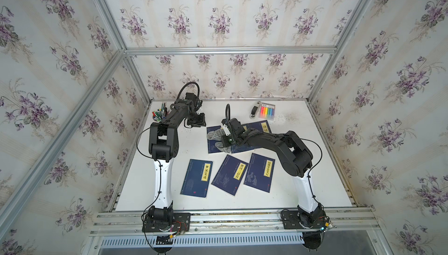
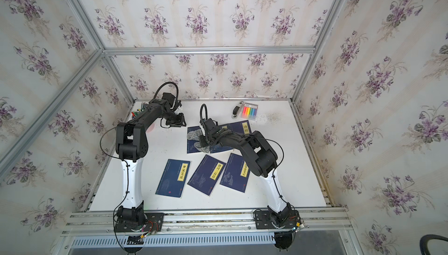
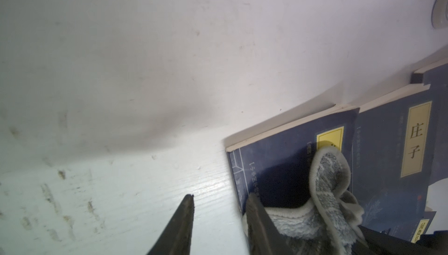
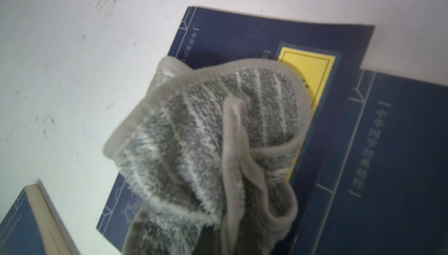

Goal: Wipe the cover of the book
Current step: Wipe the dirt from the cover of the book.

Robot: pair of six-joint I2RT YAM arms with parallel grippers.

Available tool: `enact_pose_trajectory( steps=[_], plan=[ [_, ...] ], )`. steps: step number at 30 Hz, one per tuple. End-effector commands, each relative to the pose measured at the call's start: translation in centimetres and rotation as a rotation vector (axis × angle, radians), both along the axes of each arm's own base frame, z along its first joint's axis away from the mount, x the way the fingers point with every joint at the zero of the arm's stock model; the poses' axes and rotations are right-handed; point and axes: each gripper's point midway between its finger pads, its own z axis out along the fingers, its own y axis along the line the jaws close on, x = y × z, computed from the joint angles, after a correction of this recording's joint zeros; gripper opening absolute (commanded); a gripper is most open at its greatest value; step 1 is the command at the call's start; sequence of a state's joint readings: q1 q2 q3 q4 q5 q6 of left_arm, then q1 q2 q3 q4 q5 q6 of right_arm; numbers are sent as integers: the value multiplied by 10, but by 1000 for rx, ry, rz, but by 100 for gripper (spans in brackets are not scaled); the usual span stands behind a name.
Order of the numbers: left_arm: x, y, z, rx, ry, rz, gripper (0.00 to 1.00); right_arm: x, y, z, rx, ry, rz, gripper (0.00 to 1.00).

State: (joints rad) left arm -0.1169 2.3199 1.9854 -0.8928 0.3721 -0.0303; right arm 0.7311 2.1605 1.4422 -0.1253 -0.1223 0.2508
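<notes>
A dark blue book (image 1: 214, 130) (image 2: 194, 130) with a yellow title label lies at the left of a cluster of books in mid-table. A grey striped cloth (image 1: 215, 136) (image 4: 218, 125) is bunched on its cover (image 4: 242, 33), over part of the label. My right gripper (image 1: 225, 136) is shut on the cloth; the cloth hides its fingers in the right wrist view. My left gripper (image 1: 197, 120) (image 3: 221, 195) stands open just off the book's back left corner (image 3: 278, 164). White table and the book's left edge show between its fingers, and one finger (image 3: 257, 217) is beside the cloth (image 3: 327, 176).
Overlapping blue books (image 1: 263, 126) lie under the right arm. Three more lie in a front row (image 1: 196, 178) (image 1: 230, 175) (image 1: 259, 172). A pen holder (image 1: 158, 114) stands at the back left. A stapler (image 1: 254, 110) and a pack of coloured markers (image 1: 266, 111) lie at the back right.
</notes>
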Motion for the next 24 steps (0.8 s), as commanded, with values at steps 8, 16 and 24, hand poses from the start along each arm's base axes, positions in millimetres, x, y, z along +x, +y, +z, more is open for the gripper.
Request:
enact_pose_trajectory(
  steps=[8, 16, 24],
  plan=[
    [-3, -27, -9, 56, -10, -121, 24, -53, -20, -46, -156, 205, 48, 0],
    [-1, -27, -29, 76, 25, -113, 17, -55, -28, -47, -184, 210, 35, 0],
    [-3, -26, -43, 101, 81, -118, 10, -54, -42, -49, -226, 196, -15, 0]
  ],
)
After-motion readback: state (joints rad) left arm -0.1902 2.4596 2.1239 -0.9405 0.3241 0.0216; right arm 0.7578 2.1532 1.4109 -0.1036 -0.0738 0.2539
